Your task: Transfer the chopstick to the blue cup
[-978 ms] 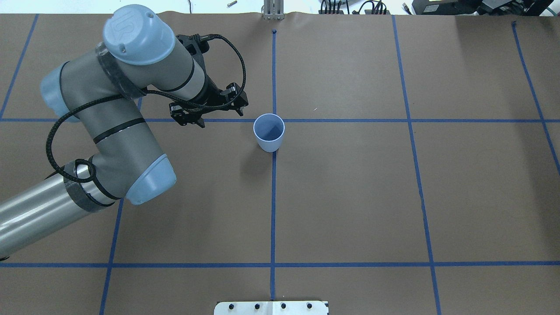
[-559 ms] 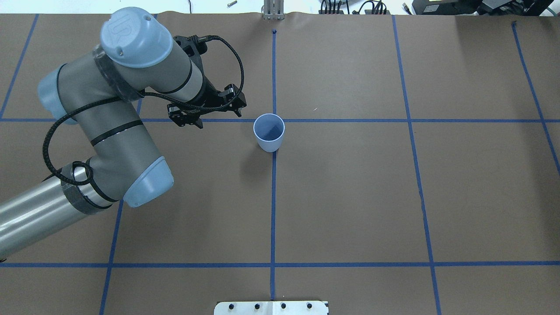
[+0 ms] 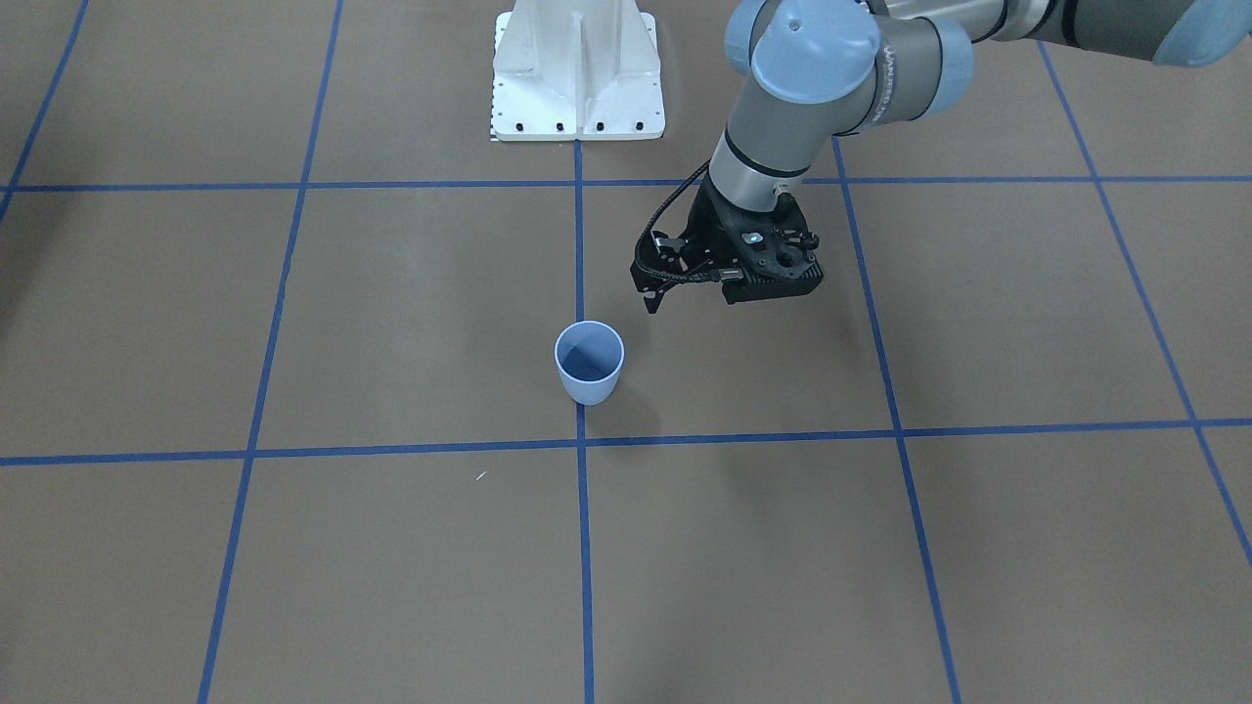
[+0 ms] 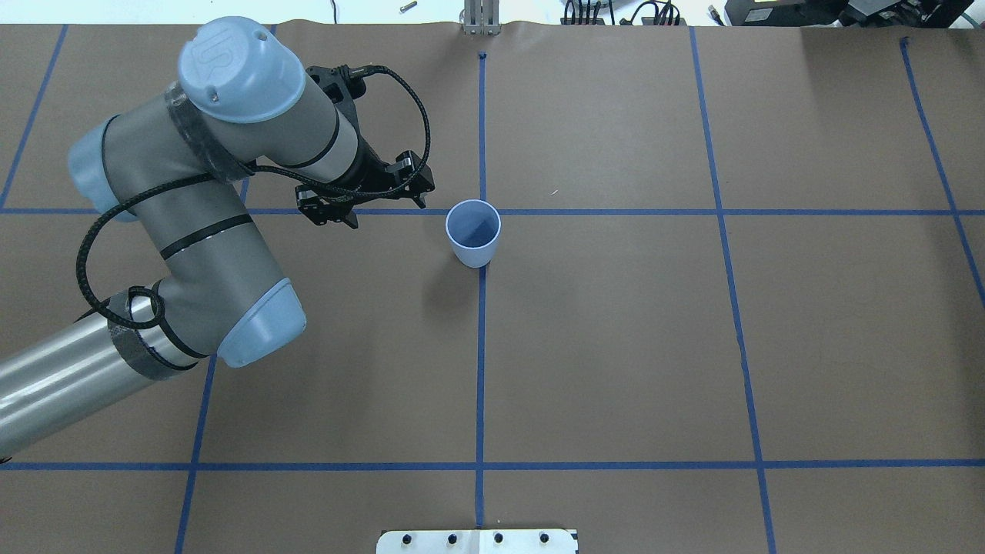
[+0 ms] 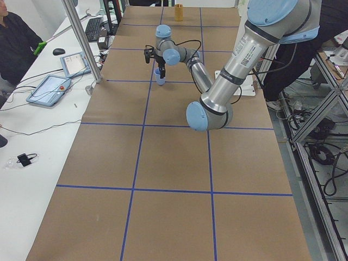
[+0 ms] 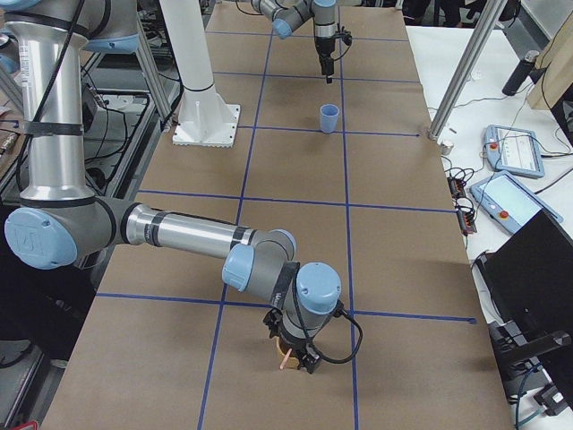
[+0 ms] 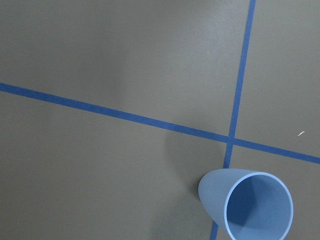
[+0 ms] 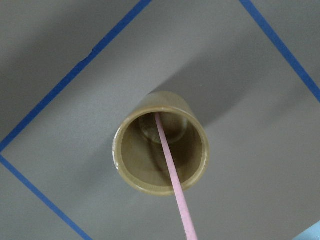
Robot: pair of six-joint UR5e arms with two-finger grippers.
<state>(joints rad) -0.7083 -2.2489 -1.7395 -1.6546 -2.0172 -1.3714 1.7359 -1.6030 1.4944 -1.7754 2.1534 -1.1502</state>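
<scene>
At the table's right end: the chopstick (image 8: 170, 165) stands slanted inside a tan cup (image 8: 116, 152), its lower tip on the cup's floor, well apart from its goal.
Blue cup (image 4: 473, 231): upright near the middle of the table, by a crossing of blue tape lines, with nothing in it.
Done so far: judging by how things lie, none of the transfer itself — the stick has not left the tan cup.
Left to do: lift the stick out, carry it along the table, probably with a hand-over between the arms, and drop it into the blue cup.
Right gripper (image 6: 288, 356): directly over the tan cup, with the stick's upper part running up toward it. Its fingers are apart, not closed on the stick.
Left gripper (image 4: 388, 211): hovers just beside the blue cup with its fingers spread apart — holding and touching nothing.
</scene>
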